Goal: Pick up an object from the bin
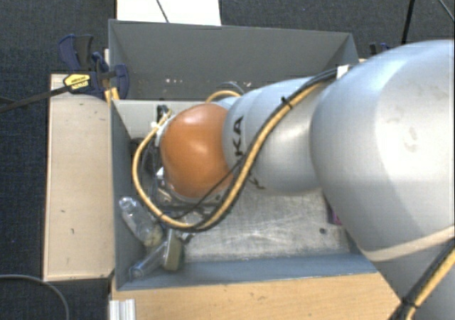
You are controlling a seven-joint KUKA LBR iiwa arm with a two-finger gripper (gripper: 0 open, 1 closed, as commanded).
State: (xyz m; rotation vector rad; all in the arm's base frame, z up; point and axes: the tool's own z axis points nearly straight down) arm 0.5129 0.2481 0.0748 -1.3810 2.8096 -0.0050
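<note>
Hand (169, 199) state first: it hangs low in the left part of the bin, tucked under the wrist. From this angle I cannot tell how far open it is or whether it has hold of anything.

Largest in the scene is the silver arm (341, 148), which reaches in from the right and lies across most of the bin's floor. The grey metal bin (227, 48) comes next, with its far wall and near rim bare. At the end of the arm sits the rounded orange cover (193, 148), directly above the hand. A yellow cable (245, 162) runs along the arm and loops below the cover.

The loose things are few and small, and they gather in the near left corner. A clear plastic piece (133, 213) lies against the left wall, just beside the hand. An olive-tan piece (171, 254) rests nearer the front rim, with a clear tube-like bit (144, 264) beside it. A small purple scrap (332, 216) peeks out by the arm at the right, well apart from the rest.

As for progress, I judge the reach into the bin done, with the hand down among the corner things. Nothing can be seen lifted, so the grasp is unconfirmed. Closing on one of those pieces and raising it clear of the bin are left to do.
</note>
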